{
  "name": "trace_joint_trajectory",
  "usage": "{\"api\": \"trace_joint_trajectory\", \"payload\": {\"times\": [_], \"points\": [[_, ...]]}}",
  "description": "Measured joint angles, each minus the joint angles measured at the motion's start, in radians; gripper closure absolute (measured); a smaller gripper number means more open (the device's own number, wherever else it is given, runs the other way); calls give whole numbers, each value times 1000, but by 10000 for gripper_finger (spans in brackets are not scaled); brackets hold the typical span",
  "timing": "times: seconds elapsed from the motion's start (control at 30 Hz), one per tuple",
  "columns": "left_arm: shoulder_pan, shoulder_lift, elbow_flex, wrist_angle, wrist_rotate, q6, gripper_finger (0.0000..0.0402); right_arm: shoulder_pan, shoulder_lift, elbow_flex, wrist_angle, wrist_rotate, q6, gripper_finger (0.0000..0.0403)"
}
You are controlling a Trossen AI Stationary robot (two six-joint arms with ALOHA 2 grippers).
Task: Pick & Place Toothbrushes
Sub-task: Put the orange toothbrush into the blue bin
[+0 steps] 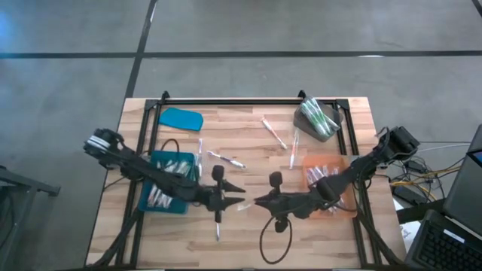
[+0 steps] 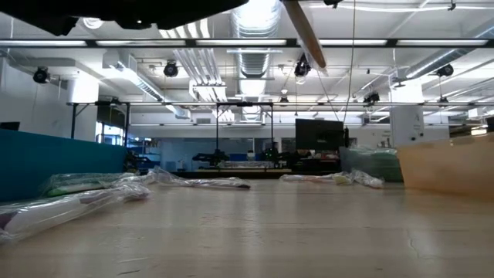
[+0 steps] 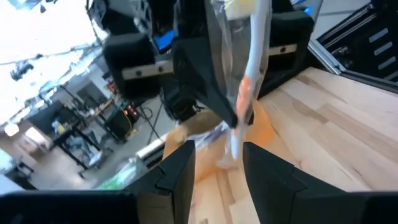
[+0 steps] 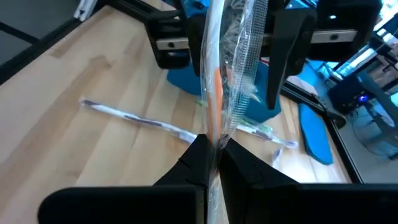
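Mid-bench near front edge: right gripper (image 4: 211, 149) pinches wrapped toothbrush (image 4: 217, 81); left gripper (image 3: 217, 165) spread—close squarely before right lets go.

The right gripper (image 4: 212, 155) is closed on a wrapped toothbrush (image 4: 219, 68), which stands up just above its fingertips.

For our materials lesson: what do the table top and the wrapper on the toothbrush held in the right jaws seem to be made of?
Table top: probably wood, pale and matt, with plank seams and grain. Wrapper: apparently thin clear plastic film, glossy and crinkled, the toothbrush showing through.
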Motion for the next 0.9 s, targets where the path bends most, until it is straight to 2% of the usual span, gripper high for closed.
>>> {"api": "trace_joint_trajectory", "payload": {"times": [0.17,0.3,0.57,0.9], "points": [[0,39,51,-3,26,38,262,30,-20,0,0,19,-5,390],[0,41,71,-3,110,38,262,42,-27,0,-3,77,-25,390],[-1,46,141,-3,186,33,262,41,-25,0,3,78,-34,390],[0,92,193,-4,199,51,278,41,-24,-2,20,78,-38,390]]}}
